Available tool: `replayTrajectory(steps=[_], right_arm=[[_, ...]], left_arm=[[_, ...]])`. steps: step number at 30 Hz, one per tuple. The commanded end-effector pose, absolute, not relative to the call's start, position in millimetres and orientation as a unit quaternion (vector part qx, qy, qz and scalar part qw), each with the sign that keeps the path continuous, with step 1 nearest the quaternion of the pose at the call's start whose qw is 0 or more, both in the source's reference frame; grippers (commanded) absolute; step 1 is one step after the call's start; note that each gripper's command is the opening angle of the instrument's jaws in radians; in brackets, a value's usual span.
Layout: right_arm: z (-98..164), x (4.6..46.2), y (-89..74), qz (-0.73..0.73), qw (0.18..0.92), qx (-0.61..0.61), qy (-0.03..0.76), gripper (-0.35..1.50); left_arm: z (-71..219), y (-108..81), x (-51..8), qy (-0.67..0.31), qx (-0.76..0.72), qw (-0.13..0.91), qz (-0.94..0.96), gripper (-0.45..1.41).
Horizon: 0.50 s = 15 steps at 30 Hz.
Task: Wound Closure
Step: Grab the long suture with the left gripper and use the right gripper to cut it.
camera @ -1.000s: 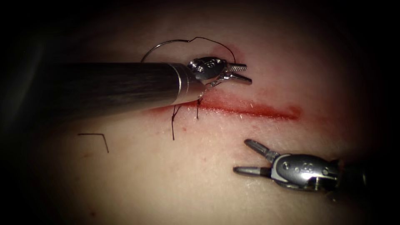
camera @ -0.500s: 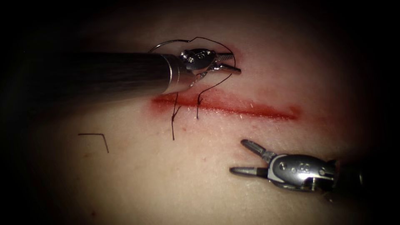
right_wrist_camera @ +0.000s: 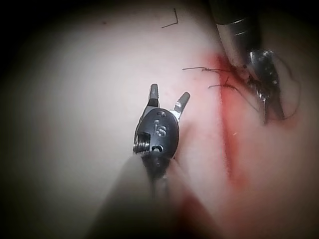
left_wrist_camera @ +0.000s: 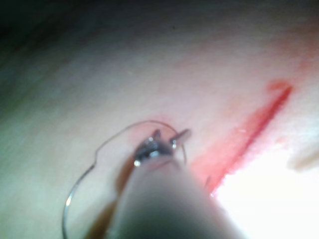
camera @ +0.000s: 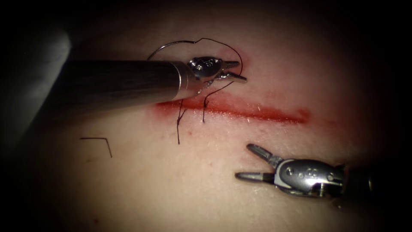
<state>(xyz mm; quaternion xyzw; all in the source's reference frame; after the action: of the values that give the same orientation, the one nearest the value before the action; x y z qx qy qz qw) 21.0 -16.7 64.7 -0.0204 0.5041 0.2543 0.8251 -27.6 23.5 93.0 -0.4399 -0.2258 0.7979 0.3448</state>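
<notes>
The left tool (camera: 235,71) is seen with fingers spread beside the thread (camera: 223,46) above the cut (camera: 257,112), nothing held; the needle (camera: 165,46) lies free on the tissue (camera: 180,180) at upper centre; the right tool (camera: 251,163), fingers spread and empty, is parked lower right.

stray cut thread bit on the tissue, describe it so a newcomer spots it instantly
Start at the red cut across the tissue and go to its left end, then below and farther left. The cut end of thread lies there alone on pale tissue: short, dark, bent in an L, unlike the stitch tails hanging from the cut.
</notes>
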Motion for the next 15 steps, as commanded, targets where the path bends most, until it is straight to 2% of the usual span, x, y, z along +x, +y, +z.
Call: replayTrajectory(steps=[1,3,5,6,10,11,15], right_arm=[[65.2,21.6,-17.4,0.254,0.825,-0.018,0.505,1.48],[65.2,21.6,-17.4,0.255,0.825,-0.018,0.504,1.48],[65.2,21.6,-17.3,0.255,0.825,-0.018,0.504,1.48],[65.2,21.5,-17.3,0.255,0.825,-0.018,0.504,1.48],[65.4,21.5,-17.1,0.255,0.825,-0.019,0.504,1.48],[65.4,21.6,-17.1,0.256,0.825,-0.019,0.504,1.48],[65.3,21.4,-16.8,0.256,0.825,-0.018,0.503,1.46]], left_arm=[[93.9,23.5,-28.2,-0.224,-0.440,0.344,0.798,0.51],[94.3,23.5,-28.3,-0.225,-0.440,0.343,0.799,0.44],[94.5,23.2,-28.4,-0.231,-0.442,0.338,0.798,0.07],[94.5,22.9,-28.6,-0.233,-0.443,0.337,0.797,-0.27],[94.4,22.9,-29.2,-0.233,-0.442,0.342,0.796,-0.32],[94.4,23.0,-29.3,-0.233,-0.442,0.342,0.796,-0.45],[93.0,24.4,-27.4,-0.220,-0.461,0.316,0.800,-0.45]])
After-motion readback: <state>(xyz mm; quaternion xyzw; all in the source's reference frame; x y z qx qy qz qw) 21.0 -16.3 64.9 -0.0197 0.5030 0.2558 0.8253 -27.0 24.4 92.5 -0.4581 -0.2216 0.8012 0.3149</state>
